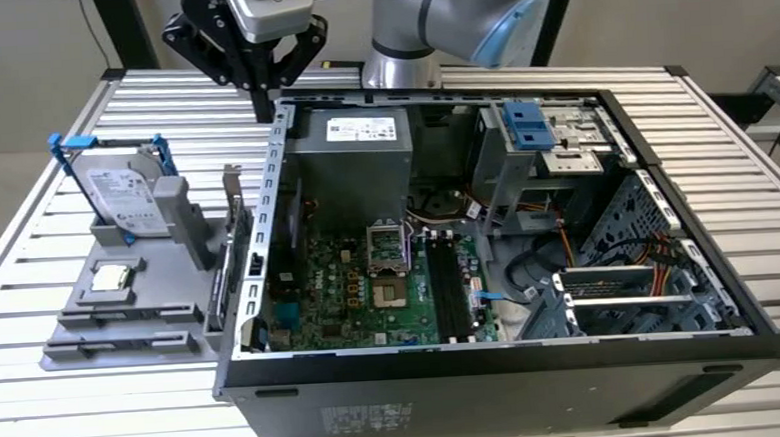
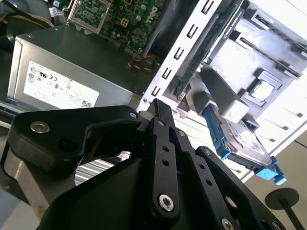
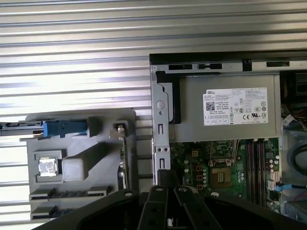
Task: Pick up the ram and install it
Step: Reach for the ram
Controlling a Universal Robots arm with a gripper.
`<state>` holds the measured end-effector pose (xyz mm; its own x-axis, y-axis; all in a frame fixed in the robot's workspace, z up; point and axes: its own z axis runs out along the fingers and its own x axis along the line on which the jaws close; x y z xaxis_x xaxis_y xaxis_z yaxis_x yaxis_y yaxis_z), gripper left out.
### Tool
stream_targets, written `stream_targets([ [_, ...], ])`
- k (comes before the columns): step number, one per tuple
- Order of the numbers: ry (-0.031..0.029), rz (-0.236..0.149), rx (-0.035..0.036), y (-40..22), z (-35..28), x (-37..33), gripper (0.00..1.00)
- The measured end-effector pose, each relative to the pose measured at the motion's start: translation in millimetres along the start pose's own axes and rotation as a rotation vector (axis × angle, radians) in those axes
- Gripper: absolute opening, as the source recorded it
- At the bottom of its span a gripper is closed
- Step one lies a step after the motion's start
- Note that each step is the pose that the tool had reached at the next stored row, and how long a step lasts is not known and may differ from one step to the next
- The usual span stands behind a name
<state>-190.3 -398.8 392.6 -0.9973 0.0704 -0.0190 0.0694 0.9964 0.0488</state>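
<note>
The pincer hangs above the rear corner of the open computer case, over the wall next to the power supply. Its fingers are pressed together into one dark bar. The second wrist view sees this from close by, the two fingers meeting at the tip.

The ram is lower than the pincer and well apart from it. It stands on edge in the long low slots at the grey holder's front, away from the case wall. In the exterior view it is a dark strip crosswise to that wall. The first wrist view looks down on its thin top edge, to the left of the pincer. The second wrist view catches it at the upper right, in the holder's long slots.

Nearer the pincer than the ram, the holder also carries a hard drive in a blue frame and a square processor chip.

On the pincer's other side, inside the case, the exterior view shows the green motherboard with its long black slots. Case and holder both rest on the slatted worktop.
</note>
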Motion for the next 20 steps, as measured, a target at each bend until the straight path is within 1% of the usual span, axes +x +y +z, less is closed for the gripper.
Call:
stream_targets([
  [12, 0.0, 0.0, 0.0, -0.3, -0.1, 4.1, 0.0],
  [20, 0.0, 0.0, 0.0, -0.6, -0.2, 8.3, 0.0],
])
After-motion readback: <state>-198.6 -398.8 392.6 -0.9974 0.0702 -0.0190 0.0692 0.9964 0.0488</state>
